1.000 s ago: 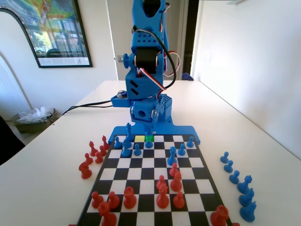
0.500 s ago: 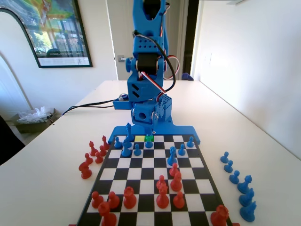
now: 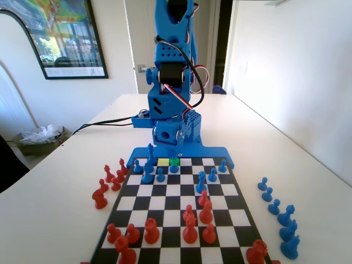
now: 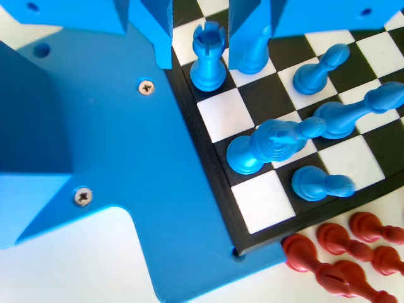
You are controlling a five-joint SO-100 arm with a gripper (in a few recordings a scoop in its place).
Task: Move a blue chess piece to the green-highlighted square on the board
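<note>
Arm [image 3: 170, 82] stands a little more upright than a second ago and has hardly stirred in the last half second. That looks like a pause or an early lift at the far row, not a carry.

The board [image 3: 223, 220] is the only holder here. It carries blue pieces at the arm's end and red pieces [image 3: 190, 231] nearer the fixed camera. More captured pieces lie on the table on either side.

The gripper [image 4: 205, 63] is low with its jaws part open. A rook [image 4: 208, 53] stands in the gap, apparently untouched.

The green square [image 3: 175, 161] lies just below the gripper in the fixed view. The blue piece [image 3: 174, 167] stands at its near edge. I cannot tell whether its base sits inside the square, so the move may be done or nearly so.
</note>
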